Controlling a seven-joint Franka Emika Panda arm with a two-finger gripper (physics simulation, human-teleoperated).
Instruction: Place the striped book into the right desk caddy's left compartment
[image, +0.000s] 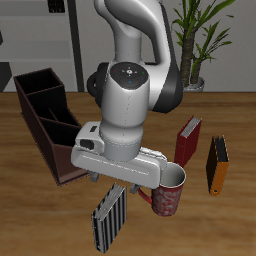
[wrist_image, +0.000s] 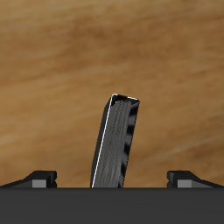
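The striped book (image: 108, 219) stands upright on the wooden counter (image: 235, 130) near its front edge, leaning slightly, with the gripper (image: 118, 190) directly above it. In the wrist view the book (wrist_image: 116, 144) rises between the two fingers (wrist_image: 39, 178), which sit spread wide to either side and do not touch it — the fingers are released and grasp nothing. The right desk caddy (image: 45, 115) lies farther back on the counter, well apart from the book, a long dark brown box with inner partitions; its near end is partly hidden behind the arm. A patterned red mug (image: 168, 192) stands just beside the gripper, close to the striped book. Beyond the mug a red book (image: 188, 140) stands upright, and near it an orange-and-black book (image: 217, 165) — both apart from the striped one.
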